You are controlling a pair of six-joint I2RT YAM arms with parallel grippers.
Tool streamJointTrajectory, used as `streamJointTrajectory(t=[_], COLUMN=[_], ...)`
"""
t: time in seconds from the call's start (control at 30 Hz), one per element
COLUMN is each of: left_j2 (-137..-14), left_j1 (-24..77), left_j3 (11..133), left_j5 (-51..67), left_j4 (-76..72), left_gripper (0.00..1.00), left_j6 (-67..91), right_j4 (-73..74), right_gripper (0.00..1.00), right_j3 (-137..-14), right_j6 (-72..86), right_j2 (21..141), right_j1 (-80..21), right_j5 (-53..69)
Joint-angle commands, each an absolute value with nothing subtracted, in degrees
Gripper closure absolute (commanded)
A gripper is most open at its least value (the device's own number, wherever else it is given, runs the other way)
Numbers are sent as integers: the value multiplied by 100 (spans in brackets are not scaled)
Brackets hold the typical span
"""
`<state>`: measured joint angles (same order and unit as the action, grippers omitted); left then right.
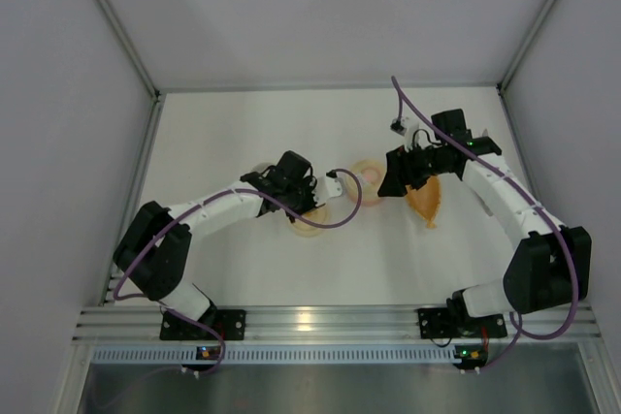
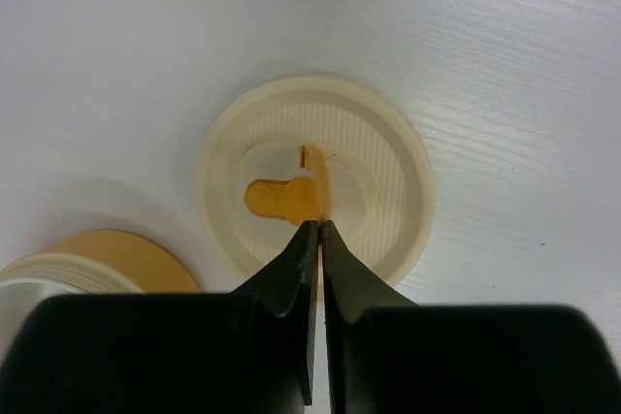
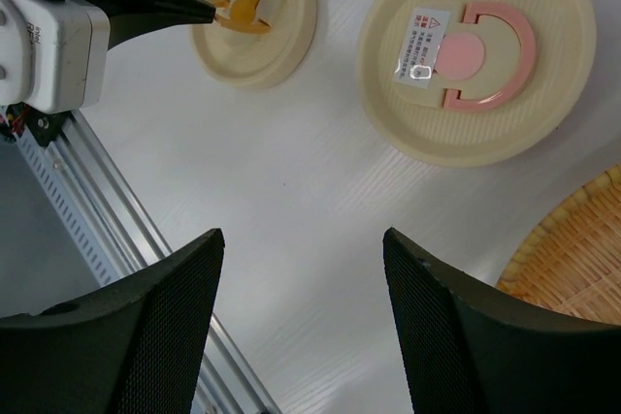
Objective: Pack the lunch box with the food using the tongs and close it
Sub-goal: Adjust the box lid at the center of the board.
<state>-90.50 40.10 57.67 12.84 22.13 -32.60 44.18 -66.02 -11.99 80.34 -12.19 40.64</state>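
The lunch box's round cream lid with its pink ring mark (image 3: 475, 50) lies flat on the white table; I cannot tell whether the container sits under it. Beside it lies a smaller cream lid (image 2: 388, 181) with an orange tab (image 2: 315, 176) standing up from its middle. My left gripper (image 2: 318, 225) is shut on that tab, its black fingertips pinching the thin edge. My right gripper (image 3: 303, 238) hangs open above bare table near the two lids, holding nothing. The tongs and the food chunks are out of view.
A round thing with an orange side and cream rim (image 2: 107, 261) sits close by the left gripper. A woven straw-coloured basket rim (image 3: 572, 249) lies right of the right gripper; a pointed orange shape (image 1: 428, 206) shows under the right arm. The metal rail (image 3: 107, 210) marks the near edge.
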Motion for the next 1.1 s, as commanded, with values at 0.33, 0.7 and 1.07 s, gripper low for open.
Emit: streamJointTrajectory(t=[0.33, 0.7, 1.07], left_j2=[-8667, -8911, -9536], left_j1=[3990, 4078, 4078], left_j3=[5836, 5739, 5730], left_j5=[1274, 993, 896], left_j4=[2030, 2030, 1793], left_gripper=[10, 27, 35], left_j6=[-3287, -3533, -3665], right_j4=[4157, 4069, 4105], right_gripper=[34, 33, 33], right_j3=[-6548, -6574, -6583], right_j6=[-1266, -1187, -1213], right_j2=[7998, 8068, 8060], right_j1=[-1134, -1143, -1143], right_j5=[4263, 4263, 4192])
